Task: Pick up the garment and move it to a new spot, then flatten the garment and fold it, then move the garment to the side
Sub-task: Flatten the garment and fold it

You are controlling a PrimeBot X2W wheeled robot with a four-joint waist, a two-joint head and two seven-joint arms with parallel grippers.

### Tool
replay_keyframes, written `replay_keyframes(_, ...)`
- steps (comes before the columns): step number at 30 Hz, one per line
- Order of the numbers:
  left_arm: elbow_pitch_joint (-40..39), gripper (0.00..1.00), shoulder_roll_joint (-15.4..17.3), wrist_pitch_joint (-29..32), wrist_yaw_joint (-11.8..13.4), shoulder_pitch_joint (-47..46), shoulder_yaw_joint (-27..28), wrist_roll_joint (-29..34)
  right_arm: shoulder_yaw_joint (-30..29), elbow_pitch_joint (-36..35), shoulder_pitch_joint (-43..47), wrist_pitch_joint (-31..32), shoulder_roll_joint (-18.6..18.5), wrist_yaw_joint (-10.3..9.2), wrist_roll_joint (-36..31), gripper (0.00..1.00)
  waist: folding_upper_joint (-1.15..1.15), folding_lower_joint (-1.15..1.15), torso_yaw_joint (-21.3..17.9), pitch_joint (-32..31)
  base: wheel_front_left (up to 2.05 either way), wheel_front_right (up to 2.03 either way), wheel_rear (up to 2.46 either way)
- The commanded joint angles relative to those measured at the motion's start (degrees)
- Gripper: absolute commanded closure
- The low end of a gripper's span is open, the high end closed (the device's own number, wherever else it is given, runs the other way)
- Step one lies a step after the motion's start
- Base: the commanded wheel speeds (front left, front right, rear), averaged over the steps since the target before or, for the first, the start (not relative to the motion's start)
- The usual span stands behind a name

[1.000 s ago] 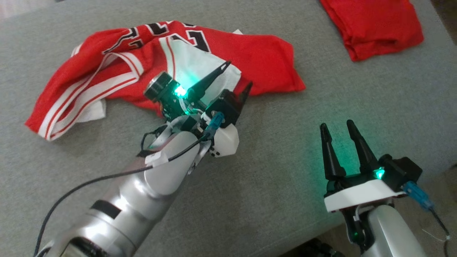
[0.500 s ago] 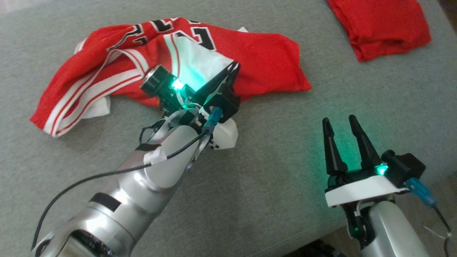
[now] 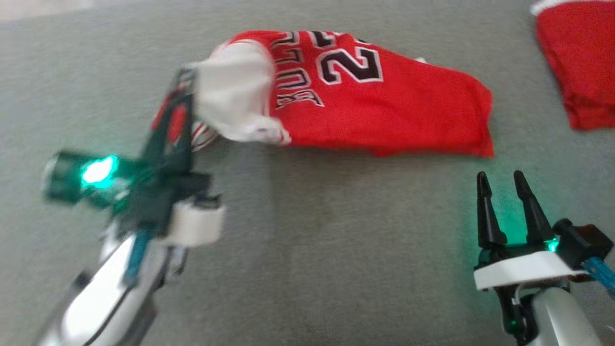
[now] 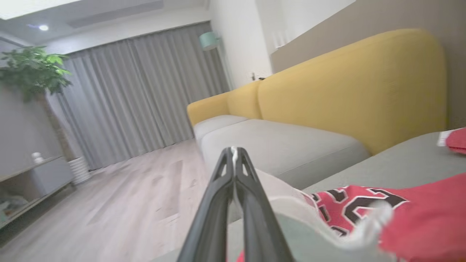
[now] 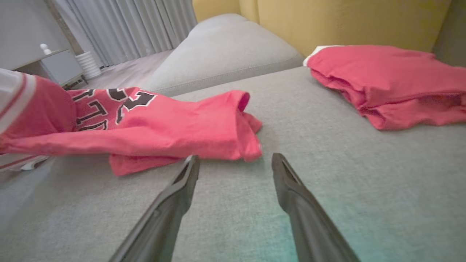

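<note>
On grey cushion (image 3: 336, 240), left end effector (image 4: 233, 151) clenches jersey (image 3: 384, 110); right end effector (image 3: 502, 179) released; yellow backrest (image 4: 346, 91).

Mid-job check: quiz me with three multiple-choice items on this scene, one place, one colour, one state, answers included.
1. The folded red garment lies: A at the far right of the grey cushion; B on the yellow backrest; C on the floor.
2. The numerals on the jersey are: A blue; B black; C yellow.
3. The left claw is: A open above the jersey; B open on the cushion; C shut on the jersey.
Answers: A, it sits at the head view's upper right; B, black digits edged white; C, it pinches white fabric.
</note>
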Motion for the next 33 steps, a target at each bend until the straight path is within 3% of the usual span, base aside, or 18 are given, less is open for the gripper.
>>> replay_keyframes(1, -6.1, 1.0, 3.1, 0.74, 1.67, 0.99, 3.92, -0.12, 0.97, -1.73, 0.24, -0.23, -1.23, 0.39, -0.26, 0.0, 0.0, 0.0, 3.73, -1.44, 0.0, 0.0, 0.0)
replay_keyframes(6, -22.35, 1.0, 11.97, 4.36, 8.67, 11.15, 13.15, -0.69, 0.62, -1.65, 0.89, -0.23, -2.5, 0.39, 0.19, 0.0, 0.0, 0.0, 6.88, -1.12, 0.0, 0.0, 0.0)
replay_keyframes(10, -26.83, 1.0, 14.07, 5.48, 10.4, 15.05, 16.42, -2.19, 2.03, -1.26, 1.01, -0.23, -3.11, 0.39, 1.36, 0.0, 0.0, 0.0, 7.96, -1.03, 0.0, 0.0, 0.0)
replay_keyframes(23, -26.7, 1.0, 13.89, 2.97, 8.34, 14.41, 16.62, -4.83, 11.85, -4.39, 4.97, -0.23, -8.43, 0.39, 8.97, 0.0, 0.0, 0.0, 8.06, -0.24, 0.0, 0.0, 0.0)
replay_keyframes(28, -25.95, 1.0, 13.47, 2.76, 7.81, 13.93, 16.06, -5.34, 13.06, -2.85, 1.11, -0.23, -8.94, 0.39, 12.58, 0.0, 0.0, 0.0, 7.88, -0.39, 0.0, 0.0, 0.0)
replay_keyframes(33, -25.21, 1.0, 12.53, 2.54, 6.84, 12.6, 14.71, -5.71, 17.84, 2.51, -4.64, -0.23, -8.9, 0.39, 17.76, 0.0, 0.0, 0.0, 9.31, -0.06, 0.0, 0.0, 0.0)
